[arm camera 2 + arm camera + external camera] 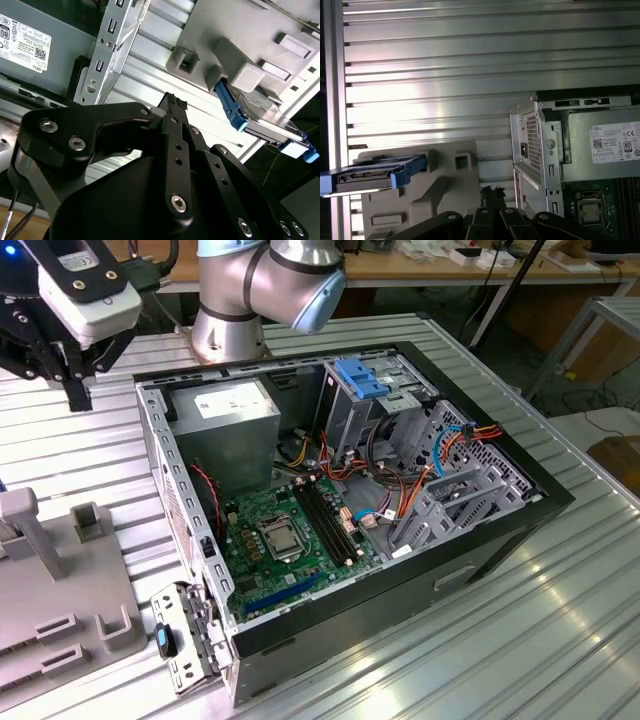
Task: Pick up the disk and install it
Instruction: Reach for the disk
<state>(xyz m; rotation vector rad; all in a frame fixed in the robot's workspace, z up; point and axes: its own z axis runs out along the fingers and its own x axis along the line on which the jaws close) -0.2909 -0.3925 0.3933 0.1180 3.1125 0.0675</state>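
A ribbed aluminium worktop (560, 620) fills the scene, its bright bands catching the light, with cluttered benches behind it. In the middle of the exterior view lies an open computer case (480, 540), black outside and bare steel within. It shows a green motherboard (290, 540), a grey power-supply box (225, 410) and a blue plastic bracket (365, 375) on the drive cage.

The tool (76, 398) hangs in the upper left of the exterior view, above the worktop and clear of the case. Its black linked fingers look pressed together at the tip and pinch nothing. In the lower left of that view sits a matt grey moulded fixture (60, 580) with blocky slots and posts.

The disk (365, 175) rests in that fixture and has not been picked up. It is a flat grey metal slab with a glossy face, framed by bright blue plastic rails. In the first wrist view it appears thin, so it probably stands on a short end, though I cannot be sure.

The relation that matters is this: the tool's tip hovers over the strip of worktop between the fixture and the case, and the disk lies beyond it, on the fixture's far side from the case, well apart from the tip. Its long axis runs roughly upright, and its upper end only seems to overhang the fixture's edge. By my reading, the smooth metal face offers little grip and the rails give the firmer hold.
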